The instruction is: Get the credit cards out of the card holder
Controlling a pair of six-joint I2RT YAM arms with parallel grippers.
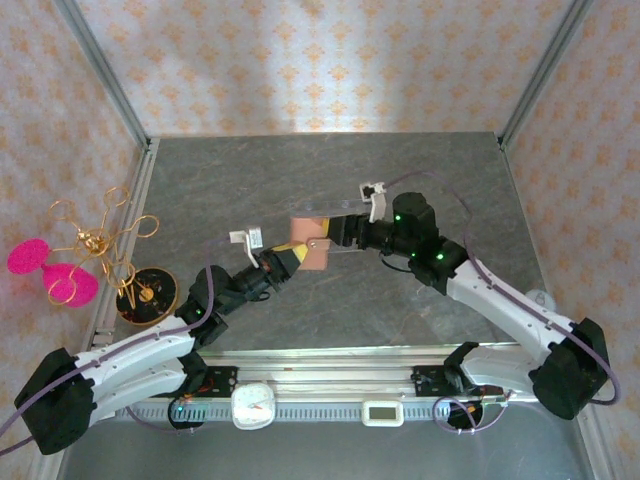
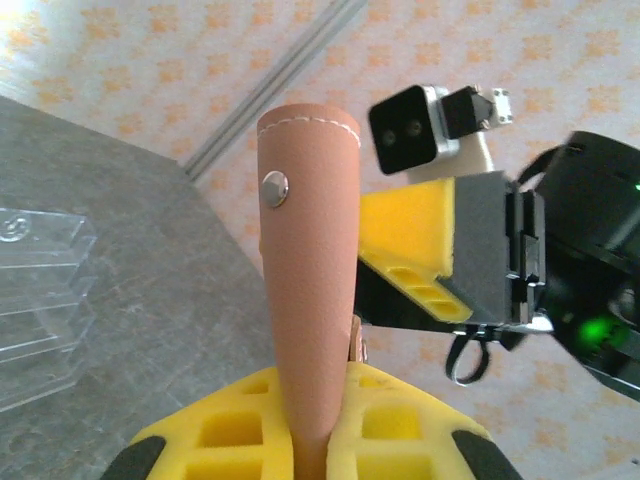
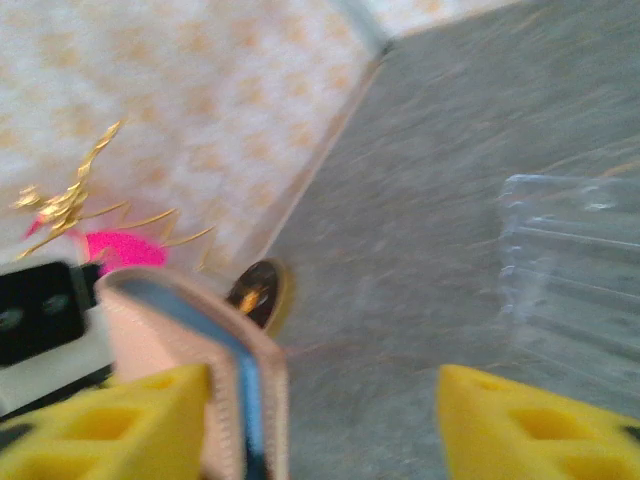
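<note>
The tan-brown leather card holder (image 2: pixel 305 250) stands upright, held above the table. My left gripper (image 2: pixel 320 440) is shut on its lower end, its yellow pads (image 2: pixel 225 440) pressing both faces. From above, the card holder (image 1: pixel 312 242) hangs between my left gripper (image 1: pixel 288 262) and my right gripper (image 1: pixel 335 232). My right gripper (image 3: pixel 320 430) is open. The card holder (image 3: pixel 190 330) lies against its left finger (image 3: pixel 110 425) and stands well apart from the other finger. A bright blue credit card edge (image 3: pixel 243 385) shows between the leather layers.
A clear acrylic stepped rack (image 3: pixel 580 270) sits on the grey table (image 1: pixel 250 170) close by, also in the left wrist view (image 2: pixel 40 300). A black round base with a gold wire stand and pink pads (image 1: pixel 145 292) stands at the left edge. Patterned walls enclose the table.
</note>
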